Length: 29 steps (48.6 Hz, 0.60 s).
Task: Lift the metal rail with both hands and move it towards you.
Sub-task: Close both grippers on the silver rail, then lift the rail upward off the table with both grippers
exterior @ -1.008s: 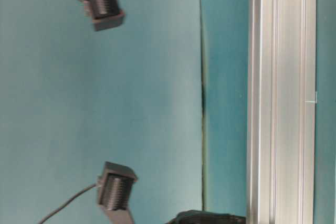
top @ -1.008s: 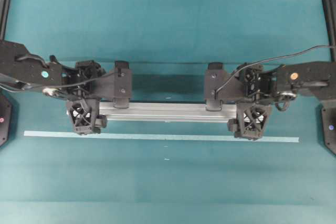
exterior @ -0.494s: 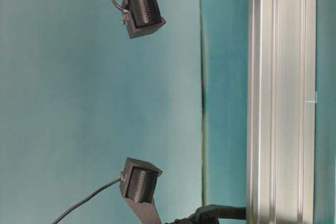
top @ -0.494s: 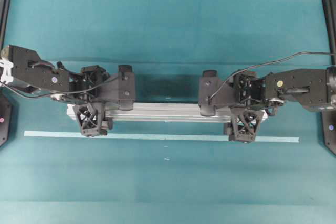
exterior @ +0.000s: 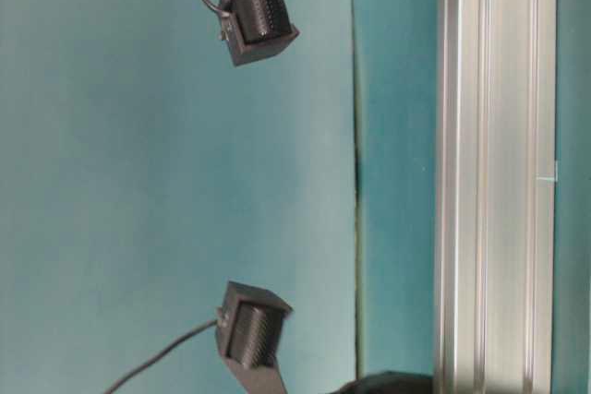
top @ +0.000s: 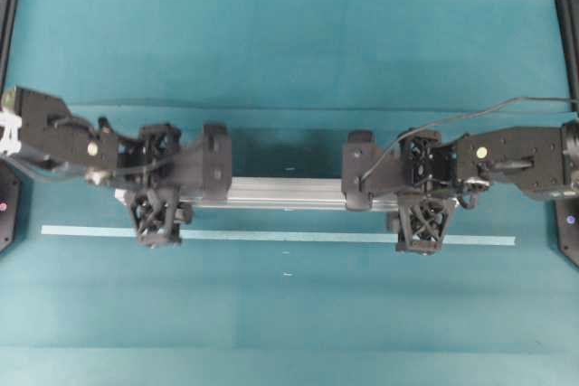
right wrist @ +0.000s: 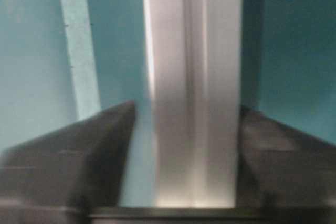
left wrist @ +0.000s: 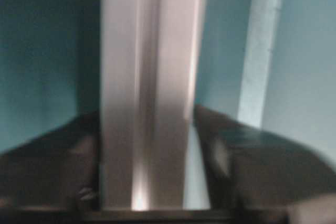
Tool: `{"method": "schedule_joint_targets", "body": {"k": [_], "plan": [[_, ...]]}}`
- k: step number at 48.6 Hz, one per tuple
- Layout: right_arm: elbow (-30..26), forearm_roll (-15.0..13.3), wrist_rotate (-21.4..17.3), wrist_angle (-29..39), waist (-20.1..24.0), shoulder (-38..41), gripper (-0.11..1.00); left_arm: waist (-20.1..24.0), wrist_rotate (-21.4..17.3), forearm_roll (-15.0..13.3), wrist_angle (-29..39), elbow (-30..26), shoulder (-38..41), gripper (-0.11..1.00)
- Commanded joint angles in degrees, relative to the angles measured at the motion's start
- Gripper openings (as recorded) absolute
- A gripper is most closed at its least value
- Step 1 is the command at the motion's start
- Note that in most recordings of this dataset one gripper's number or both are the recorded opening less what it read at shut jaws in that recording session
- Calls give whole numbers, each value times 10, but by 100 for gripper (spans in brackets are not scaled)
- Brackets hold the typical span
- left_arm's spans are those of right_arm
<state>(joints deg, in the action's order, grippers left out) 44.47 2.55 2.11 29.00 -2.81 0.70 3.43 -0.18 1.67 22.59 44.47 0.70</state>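
Rail (top: 289, 194) lies on my table above the tape strip (top: 271, 236); left gripper (top: 156, 210) and right gripper (top: 421, 214) straddle its ends, half-closed for lifting; grip unconfirmed.

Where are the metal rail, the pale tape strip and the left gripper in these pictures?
metal rail (top: 289, 193): overhead view, bare middle of the bar.
tape strip (top: 271, 236): overhead view, middle stretch in front of the rail.
left gripper (top: 156, 210): overhead view, between its fingers astride the rail's left end.

Silver grooved metal rail (top: 285, 193), black lattice-patterned left pincer (top: 156, 220) and right pincer (top: 420, 222), pale blue-green tape strip (top: 289, 236), teal table (top: 289, 51).
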Motion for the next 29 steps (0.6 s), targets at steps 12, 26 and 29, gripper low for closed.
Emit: {"method": "schedule_joint_targets", "body": {"k": [12, 26, 29], "plan": [[-2, 3, -1, -1, -1, 4, 39, -6, 5, -2, -5, -4, -13, 29], [-2, 3, -4, 0, -4, 4, 39, -6, 4, -2, -7, -4, -12, 29], [-2, 4, -4, 0, -7, 3, 39, -6, 4, -2, -7, -4, -13, 29]]}}
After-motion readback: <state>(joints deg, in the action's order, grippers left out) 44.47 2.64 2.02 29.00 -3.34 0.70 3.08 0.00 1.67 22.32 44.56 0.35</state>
